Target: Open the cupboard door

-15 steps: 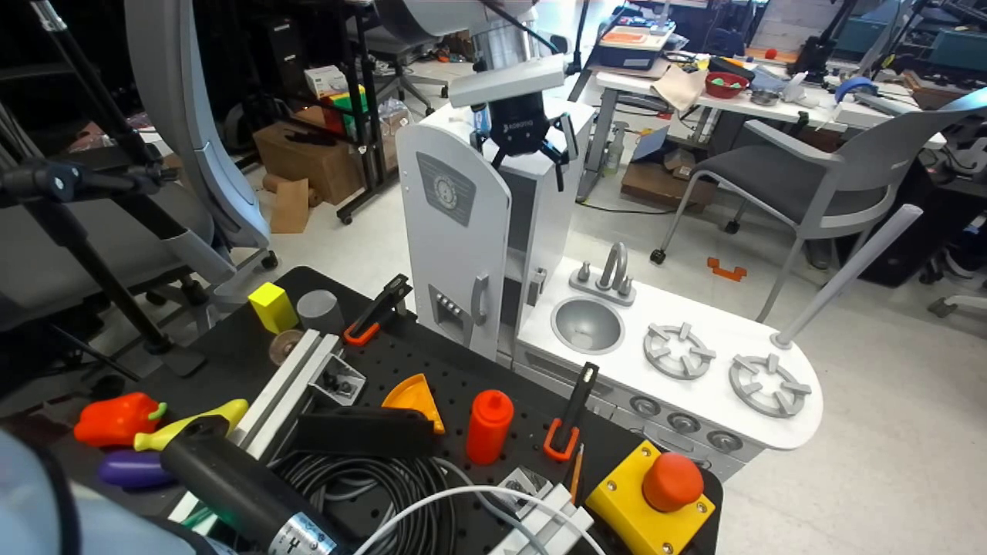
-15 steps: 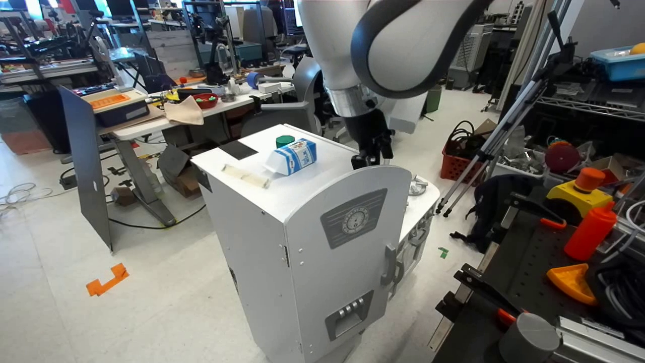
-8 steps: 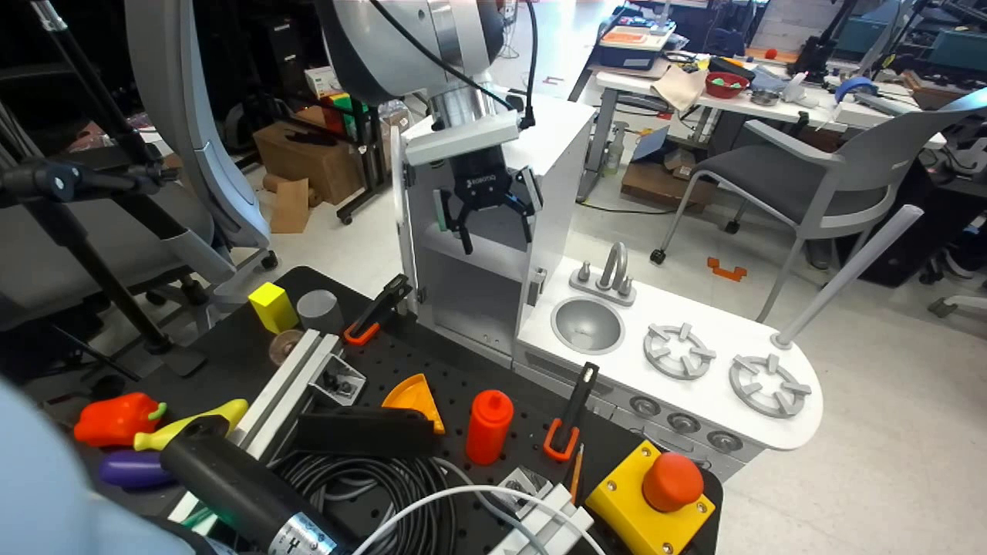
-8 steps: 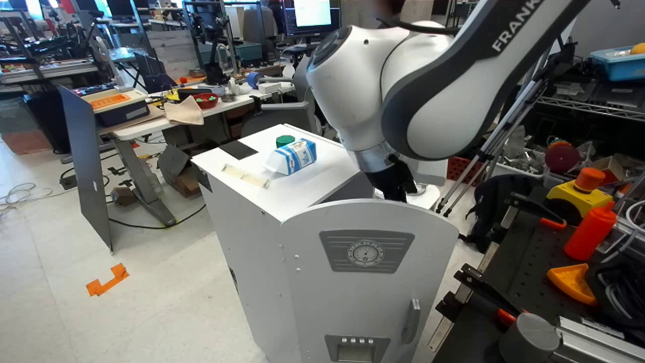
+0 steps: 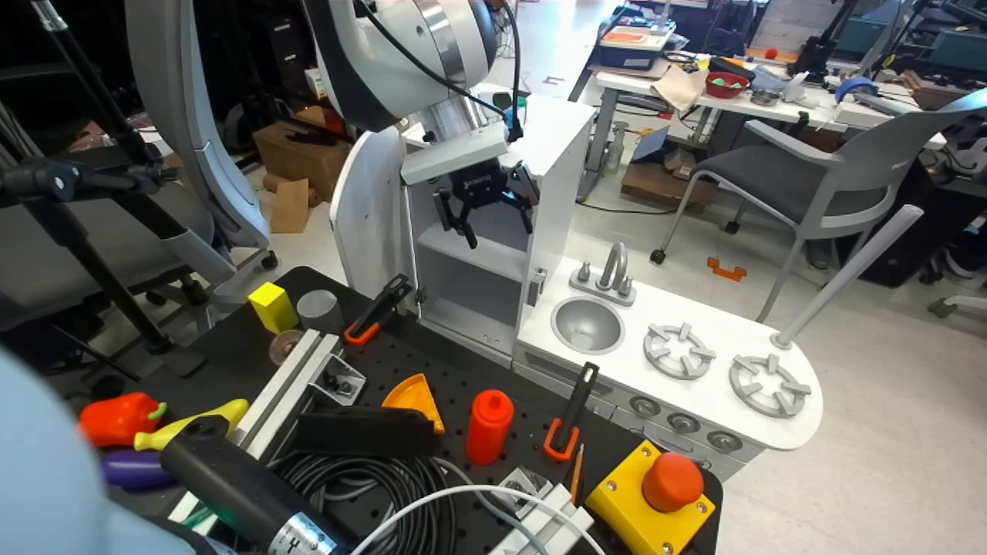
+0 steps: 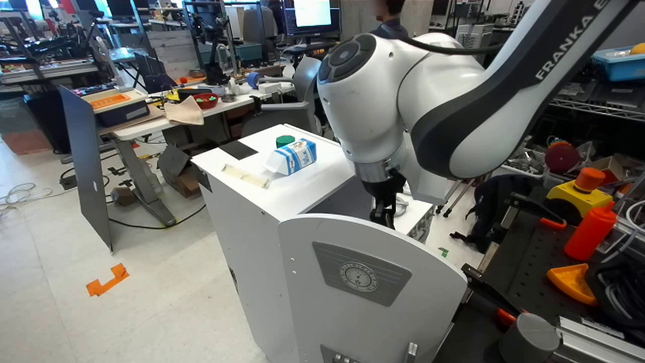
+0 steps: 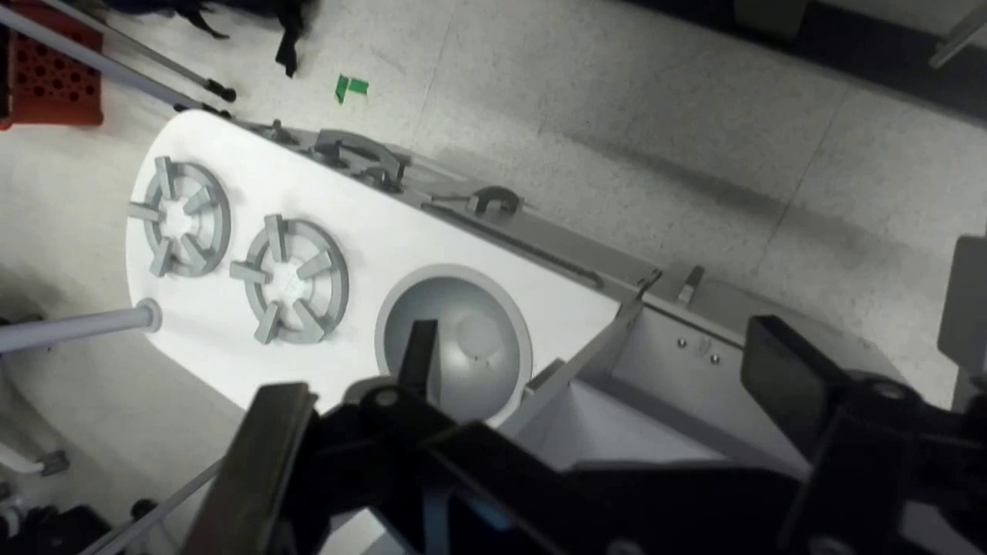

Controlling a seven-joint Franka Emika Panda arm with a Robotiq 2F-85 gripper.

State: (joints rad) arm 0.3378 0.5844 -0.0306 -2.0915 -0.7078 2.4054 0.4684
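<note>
The cupboard door (image 5: 374, 212) stands wide open on the white tower, swung out a little short of square to its front; its inner face shows in an exterior view. Its grey outer face (image 6: 327, 307) with emblem (image 6: 360, 275) shows in an exterior view, the handle (image 6: 411, 353) partly cut off at the bottom. The cupboard inside (image 5: 472, 289) shows a shelf (image 5: 470, 253). My gripper (image 5: 501, 236) hangs in front of the opening, fingers spread and empty, apart from the door. It shows behind the door's top edge (image 6: 385, 222). In the wrist view, the open fingers (image 7: 594, 335) frame the cupboard opening.
The white counter (image 5: 532, 331) with sink and burners adjoins the tower. A black pegboard table (image 5: 455, 354) with clamps (image 5: 378, 308), a red bottle (image 5: 490, 428) and cables stands close in front. A milk carton (image 6: 297, 156) lies on the tower top.
The door has swung from partly open to wide open. My gripper has moved from above the door's top edge, down and across to the front of the opening.
</note>
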